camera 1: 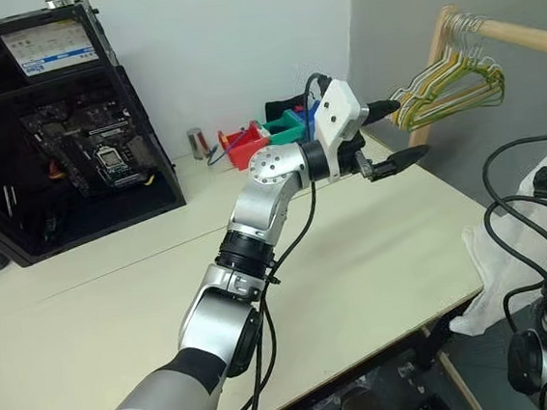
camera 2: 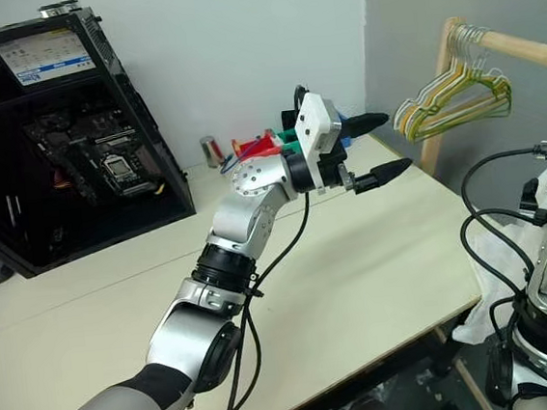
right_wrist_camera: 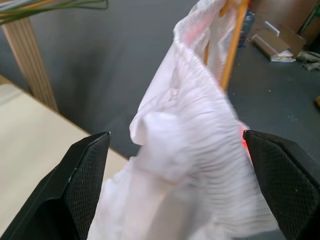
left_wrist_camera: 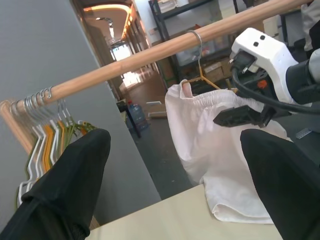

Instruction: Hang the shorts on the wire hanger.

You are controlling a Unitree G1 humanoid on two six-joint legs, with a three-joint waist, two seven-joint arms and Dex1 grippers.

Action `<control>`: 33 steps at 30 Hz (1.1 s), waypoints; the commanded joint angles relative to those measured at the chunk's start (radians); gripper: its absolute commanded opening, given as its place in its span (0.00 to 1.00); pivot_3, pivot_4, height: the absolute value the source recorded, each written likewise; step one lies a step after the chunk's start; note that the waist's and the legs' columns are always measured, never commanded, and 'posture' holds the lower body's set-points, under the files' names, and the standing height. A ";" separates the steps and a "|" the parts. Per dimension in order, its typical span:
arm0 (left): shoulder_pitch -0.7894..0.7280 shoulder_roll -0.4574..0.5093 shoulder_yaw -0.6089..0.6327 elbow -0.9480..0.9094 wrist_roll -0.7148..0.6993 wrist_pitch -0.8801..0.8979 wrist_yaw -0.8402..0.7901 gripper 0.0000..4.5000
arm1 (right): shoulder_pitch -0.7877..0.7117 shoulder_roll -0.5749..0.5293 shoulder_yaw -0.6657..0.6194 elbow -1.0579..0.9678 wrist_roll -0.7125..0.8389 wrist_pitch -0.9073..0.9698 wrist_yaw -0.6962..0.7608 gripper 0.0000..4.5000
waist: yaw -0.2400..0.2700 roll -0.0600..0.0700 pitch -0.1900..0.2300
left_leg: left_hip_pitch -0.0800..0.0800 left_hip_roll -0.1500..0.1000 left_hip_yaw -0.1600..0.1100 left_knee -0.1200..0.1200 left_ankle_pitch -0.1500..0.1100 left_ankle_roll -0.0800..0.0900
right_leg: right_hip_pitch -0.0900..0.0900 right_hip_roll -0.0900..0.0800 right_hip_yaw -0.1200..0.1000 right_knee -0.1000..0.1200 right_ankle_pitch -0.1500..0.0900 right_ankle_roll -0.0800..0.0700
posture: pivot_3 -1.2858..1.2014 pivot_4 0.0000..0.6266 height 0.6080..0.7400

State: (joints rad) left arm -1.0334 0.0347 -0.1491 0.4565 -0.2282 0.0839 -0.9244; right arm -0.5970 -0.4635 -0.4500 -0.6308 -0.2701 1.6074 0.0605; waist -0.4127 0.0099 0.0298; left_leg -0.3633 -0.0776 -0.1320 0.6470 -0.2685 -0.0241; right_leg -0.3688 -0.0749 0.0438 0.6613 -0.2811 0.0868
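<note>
The table (camera 1: 375, 253) spreads pale beneath me, and off its right edge the shorts (left_wrist_camera: 220, 145) droop from the wooden rail (left_wrist_camera: 130, 62), waistband bunched on the wire hanger (left_wrist_camera: 202, 75). My left claw (camera 1: 395, 133) is out over the table's far right corner, spread wide and empty. My right claw (right_wrist_camera: 182, 185) gapes wide too, shorts just ahead. I reckon the hanging's finished; next I must draw both arms back.

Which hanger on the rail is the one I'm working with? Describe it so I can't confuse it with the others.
Start at the long wooden rail. Near one end hangs a bunch of thicker white, orange and yellow-green hangers; further along, alone, hangs the thin golden-tan wire hanger. It is the only one with the white gathered-waist shorts draped on it.
</note>
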 commanded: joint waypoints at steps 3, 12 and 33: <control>0.014 0.021 0.017 -0.091 -0.016 0.048 0.018 1.00 | -0.052 -0.089 0.118 -0.078 -0.027 0.007 0.039 1.00 | -0.001 0.000 0.000 | 0.000 0.000 0.000 0.000 0.000 0.000 | 0.000 0.000 0.000 0.000 0.000 0.000 | 0.34 0.00 1.00; 0.108 0.154 0.112 -0.184 0.007 0.231 0.195 1.00 | -0.111 0.000 0.314 -0.066 0.146 -0.054 0.160 1.00 | -0.011 0.000 -0.001 | 0.001 0.001 0.000 -0.001 0.000 0.000 | 0.000 0.001 0.000 0.000 0.000 0.000 | 0.36 0.00 1.00; 0.817 0.161 0.324 -0.759 0.094 0.527 0.761 1.00 | 0.128 0.361 0.474 0.484 0.213 -0.879 0.043 1.00 | 0.280 -0.009 -0.005 | 0.003 0.000 -0.018 0.000 0.003 -0.006 | -0.002 0.008 -0.002 0.003 0.009 -0.014 | 0.49 0.00 1.00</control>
State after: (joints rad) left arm -0.1911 0.2004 0.1513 -0.2450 -0.1147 0.6148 -0.1834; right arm -0.4580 -0.1063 0.0326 -0.1252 -0.0574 0.7709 0.1234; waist -0.1332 0.0013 0.0251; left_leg -0.3599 -0.0772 -0.1505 0.6472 -0.2648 -0.0301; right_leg -0.3718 -0.0657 0.0412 0.6635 -0.2718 0.0721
